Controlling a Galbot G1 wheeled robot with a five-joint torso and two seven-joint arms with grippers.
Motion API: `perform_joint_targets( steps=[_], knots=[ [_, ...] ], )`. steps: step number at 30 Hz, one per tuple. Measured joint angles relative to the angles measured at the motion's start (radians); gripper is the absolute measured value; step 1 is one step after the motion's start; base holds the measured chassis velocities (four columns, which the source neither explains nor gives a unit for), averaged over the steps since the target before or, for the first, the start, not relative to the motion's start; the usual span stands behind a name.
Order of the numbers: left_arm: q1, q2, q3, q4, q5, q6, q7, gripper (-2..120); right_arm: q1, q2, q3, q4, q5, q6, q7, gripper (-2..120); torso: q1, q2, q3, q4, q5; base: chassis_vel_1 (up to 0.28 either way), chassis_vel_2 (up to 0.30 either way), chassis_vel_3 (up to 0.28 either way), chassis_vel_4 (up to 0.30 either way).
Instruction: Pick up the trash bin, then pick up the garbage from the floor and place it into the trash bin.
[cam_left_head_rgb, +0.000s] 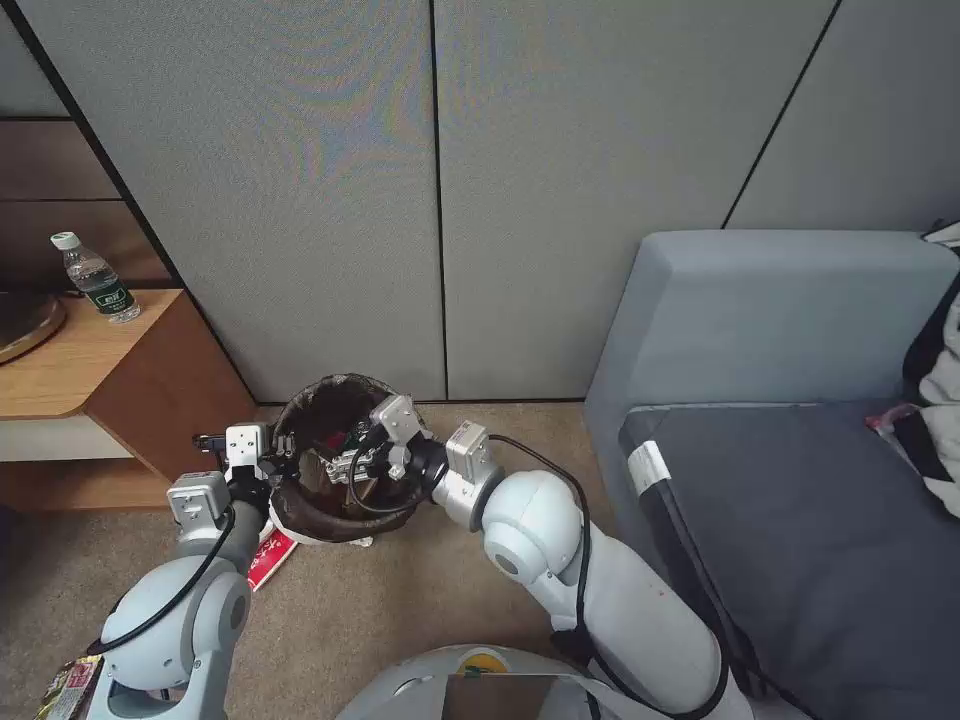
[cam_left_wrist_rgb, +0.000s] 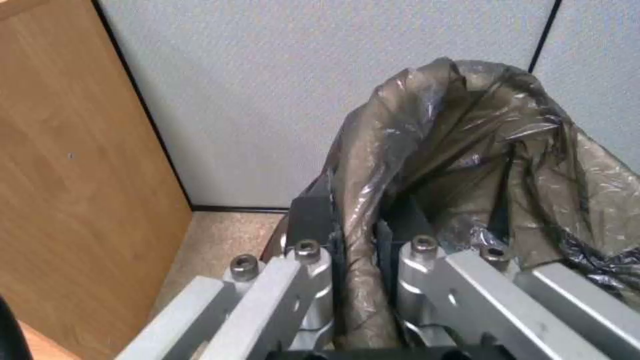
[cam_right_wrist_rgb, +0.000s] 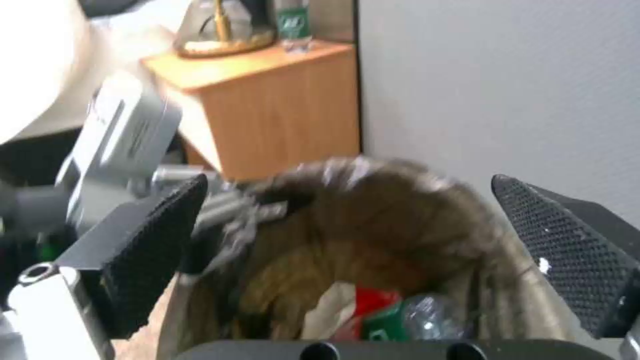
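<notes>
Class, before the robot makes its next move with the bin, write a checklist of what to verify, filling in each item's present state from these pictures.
1. Left hand shut on the bin rim: ok.
2. Right hand open over the bin mouth: ok.
3. Right hand holds nothing: ok.
4. Litter lies inside the bin: ok.
5. Floor cleared: not ok, a red packet lies beside the bin.
6. Bin lifted off the carpet: cannot tell.

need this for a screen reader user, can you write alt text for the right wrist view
The open right gripper hovers over the trash bin, its black textured fingers spread either side of the brown bag-lined opening. Inside lie a red packet and a small plastic bottle. The left gripper holds the bin's rim; a wooden cabinet stands behind.
</notes>
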Motion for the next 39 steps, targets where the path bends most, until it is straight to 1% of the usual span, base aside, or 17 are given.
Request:
perform_joint_targets(
  steps=[5, 6, 8, 9, 12, 13, 14, 17, 18, 21, 22, 25, 27, 30, 31, 34, 39],
  knots=[
    [-0.001, -0.001, 0.000, 0.003, 0.001, -0.001, 0.000, 7, -0.006, -0.005, 0.057, 0.048, 0.022, 0.003, 0.037, 100, 0.000, 0.000, 0.000, 0.0000, 0.0000, 0.000, 0.000, 0.000, 0.000],
    [-0.001, -0.002, -0.001, 0.003, 0.001, -0.001, 0.000, 7, -0.027, -0.005, 0.089, 0.068, 0.021, 0.014, 0.056, 100, 0.000, 0.000, 0.000, 0.0001, 0.0000, 0.000, 0.000, 0.000, 0.000],
    [-0.001, -0.002, -0.002, 0.003, 0.001, -0.002, 0.000, 7, -0.070, -0.007, 0.140, 0.093, -0.024, 0.044, 0.073, 100, 0.000, 0.000, 0.000, -0.0001, 0.0001, 0.000, 0.000, 0.000, 0.000],
    [-0.001, -0.002, -0.002, 0.003, 0.001, -0.002, 0.000, 7, -0.070, -0.007, 0.140, 0.093, -0.024, 0.044, 0.073, 100, 0.000, 0.000, 0.000, -0.0001, 0.0001, 0.000, 0.000, 0.000, 0.000],
    [-0.001, -0.001, -0.007, 0.003, 0.001, -0.002, 0.000, 7, -0.154, -0.017, 0.234, 0.118, -0.156, 0.121, 0.067, 100, 0.000, 0.000, 0.000, -0.0003, 0.0001, 0.000, 0.000, 0.000, 0.000],
    [-0.001, -0.001, -0.008, 0.003, 0.001, -0.002, 0.000, 7, -0.179, -0.016, 0.264, 0.122, -0.187, 0.144, 0.065, 100, 0.000, 0.000, 0.000, -0.0001, 0.0000, 0.000, 0.000, 0.000, 0.000],
    [-0.001, -0.001, -0.008, 0.003, 0.001, -0.002, 0.000, 7, -0.179, -0.016, 0.264, 0.122, -0.187, 0.144, 0.065, 100, 0.000, 0.000, 0.000, -0.0001, 0.0000, 0.000, 0.000, 0.000, 0.000],
    [-0.005, 0.004, -0.013, 0.005, 0.001, -0.003, 0.002, 7, -0.279, 0.020, 0.381, 0.125, -0.279, 0.226, 0.061, 100, 0.000, 0.000, 0.000, -0.0001, 0.0000, 0.000, 0.000, 0.000, 0.000],
    [-0.005, 0.004, -0.013, 0.005, 0.001, -0.003, 0.002, 7, -0.279, 0.020, 0.381, 0.125, -0.279, 0.226, 0.061, 100, 0.000, 0.000, 0.000, -0.0001, 0.0000, 0.000, 0.000, 0.000, 0.000],
    [-0.007, 0.014, -0.016, 0.006, 0.000, -0.003, 0.005, 7, -0.368, 0.043, 0.467, 0.126, -0.308, 0.284, 0.070, 100, 0.000, 0.000, 0.000, -0.0001, 0.0000, 0.000, 0.000, 0.000, 0.000],
    [-0.007, 0.014, -0.016, 0.006, 0.000, -0.003, 0.005, 7, -0.368, 0.043, 0.467, 0.126, -0.308, 0.284, 0.070, 100, 0.000, 0.000, 0.000, -0.0001, 0.0000, 0.000, 0.000, 0.000, 0.000],
    [-0.006, 0.018, -0.018, 0.006, 0.000, -0.003, 0.005, 7, -0.464, 0.049, 0.556, 0.136, -0.316, 0.349, 0.089, 100, 0.000, 0.000, 0.000, -0.0002, 0.0000, 0.000, 0.000, 0.000, 0.000],
    [-0.005, 0.018, -0.018, 0.006, 0.000, -0.003, 0.005, 7, -0.479, 0.049, 0.569, 0.137, -0.318, 0.362, 0.090, 100, 0.000, 0.000, 0.000, -0.0002, 0.0000, 0.000, 0.000, 0.000, 0.000],
    [0.001, 0.018, -0.019, 0.006, 0.000, -0.003, 0.005, 7, -0.560, 0.050, 0.625, 0.140, -0.335, 0.432, 0.102, 100, 0.000, 0.000, 0.000, -0.0003, 0.0000, 0.000, 0.000, 0.000, 0.000],
    [0.001, 0.018, -0.019, 0.006, 0.000, -0.003, 0.005, 7, -0.560, 0.050, 0.625, 0.140, -0.335, 0.432, 0.102, 100, 0.000, 0.000, 0.000, -0.0003, 0.0000, 0.000, 0.000, 0.000, 0.000],
    [0.012, 0.018, -0.028, -0.004, -0.001, -0.003, 0.005, 7, -0.632, 0.049, 0.645, 0.140, -0.344, 0.497, 0.136, 100, 0.000, 0.000, 0.000, 0.0000, 0.0000, 0.000, 0.000, 0.000, 0.000],
    [0.017, 0.017, -0.033, -0.013, -0.001, -0.003, 0.001, 7, -0.684, 0.048, 0.648, 0.140, -0.340, 0.529, 0.155, 100, 0.000, 0.000, 0.000, -0.0001, 0.0000, 0.000, 0.000, 0.000, 0.000]
  ],
)
